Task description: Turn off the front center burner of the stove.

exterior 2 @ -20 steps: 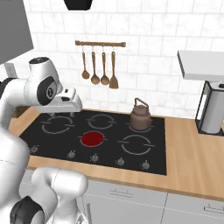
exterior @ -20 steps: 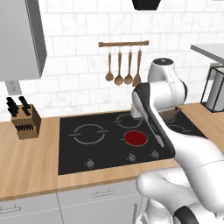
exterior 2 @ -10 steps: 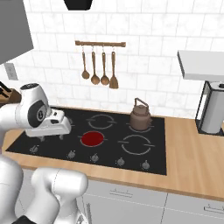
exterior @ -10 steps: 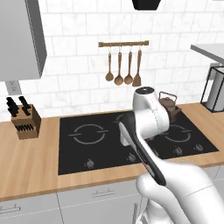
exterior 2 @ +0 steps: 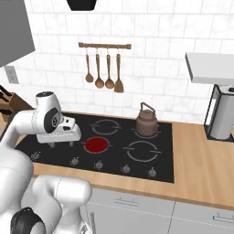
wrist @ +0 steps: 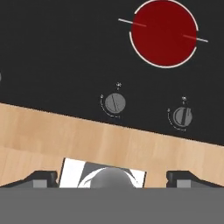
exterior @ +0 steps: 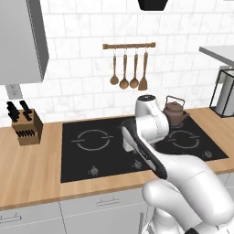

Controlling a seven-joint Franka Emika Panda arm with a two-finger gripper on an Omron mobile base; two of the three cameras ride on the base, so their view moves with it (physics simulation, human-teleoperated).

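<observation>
Kitchen counter (exterior 2: 201, 169): on the stove (exterior 2: 55, 151), the front center burner (exterior 2: 96, 145) glows red beside the gripper (exterior 2: 61, 144), which hovers spread wide, empty, above two knobs (wrist: 114, 103).

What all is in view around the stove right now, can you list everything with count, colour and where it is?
stove: one, black glass, set in the wooden counter
front center burner: one, red disc, near the front knob row
knobs: five seen in the right base view, dark, along the stove's front edge
kettle: one, brown, on the stove's rear right zone
hanging utensils: four, wooden, on a rail on the white tile wall
knife block: one, wooden with dark handles, on the counter left of the stove
counter: one, light wood, around the stove
arm: one, white
gripper: one, dark tips spread apart, above the counter edge before the knobs
</observation>
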